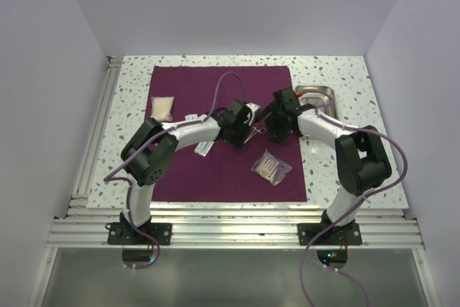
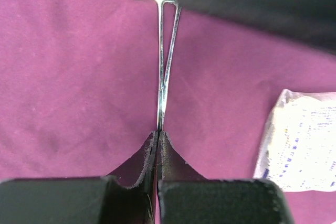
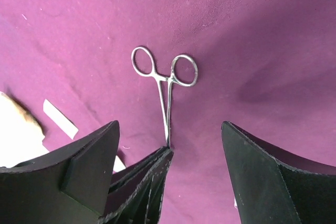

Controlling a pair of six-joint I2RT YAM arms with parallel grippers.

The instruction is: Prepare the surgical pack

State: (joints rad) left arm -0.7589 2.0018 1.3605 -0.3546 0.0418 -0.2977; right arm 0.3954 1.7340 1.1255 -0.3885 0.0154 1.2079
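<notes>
Plum-maroon fabric lies flat and faintly creased beneath the left pincer (image 2: 158, 139).
That pincer pinches the tips of slim, shiny steel forceps (image 2: 161, 77); the right pincer (image 3: 169, 129), spread wide, points down astride them, ring handles just ahead.

The tips of the forceps (image 2: 161, 77) vanish between the closed fingers of the left end effector (image 2: 158, 134). One ring is clipped by the picture's top edge; the other sits behind a blurred black bulk (image 2: 257, 3). The packet (image 2: 299, 140) runs off the right edge, its print unreadable.
</notes>
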